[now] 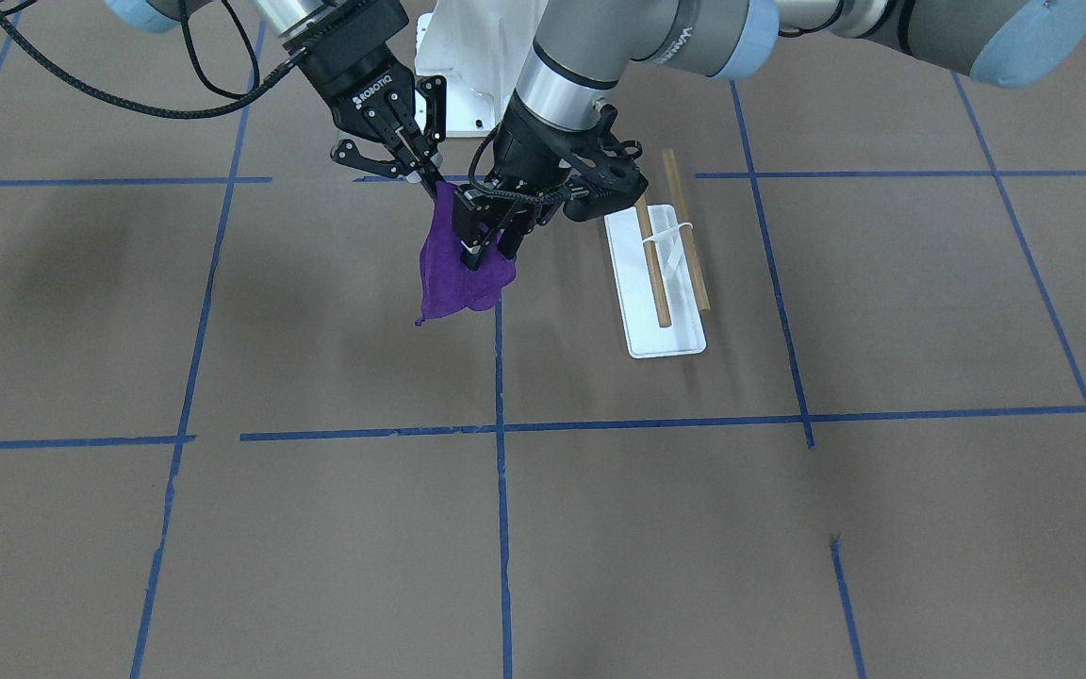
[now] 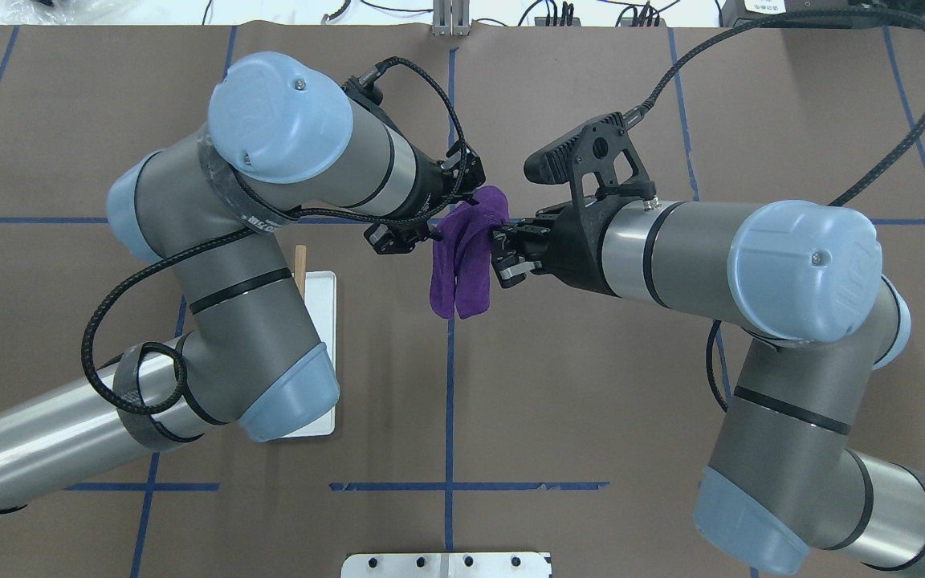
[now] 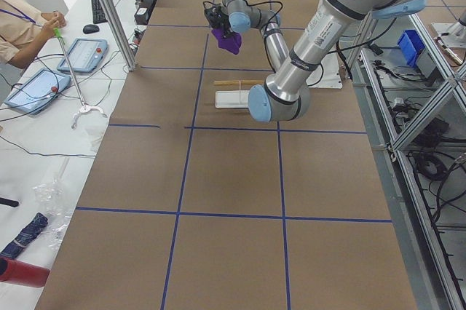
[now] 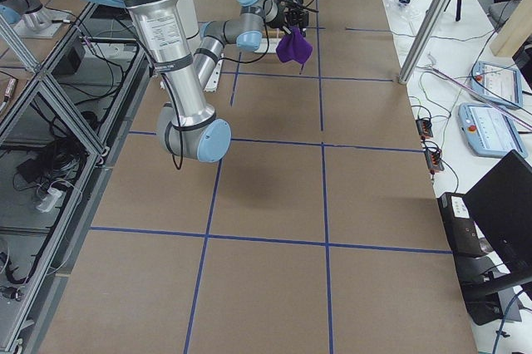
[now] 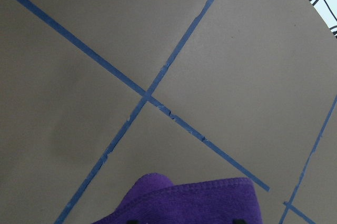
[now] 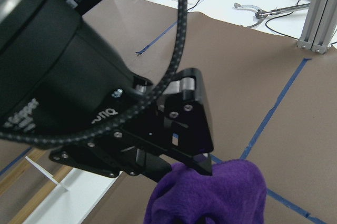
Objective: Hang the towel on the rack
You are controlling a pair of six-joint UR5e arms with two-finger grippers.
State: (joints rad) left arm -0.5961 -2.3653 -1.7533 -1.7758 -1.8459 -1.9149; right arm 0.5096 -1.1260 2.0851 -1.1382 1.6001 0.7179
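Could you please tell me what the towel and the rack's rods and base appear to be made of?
Towel: soft purple cloth, probably terry or microfibre; fuzzy nap, limp folds.
Rods: likely unfinished wood; light brown, matte.
Base: smooth white, perhaps plastic or painted metal; cannot tell which.

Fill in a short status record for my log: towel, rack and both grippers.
towel: purple, held above the table, hanging bunched
left gripper: closing on towel
right gripper: shut on towel's top edge
rack: flat on table, robot's left side, dowels bare
progress: towel not yet hung
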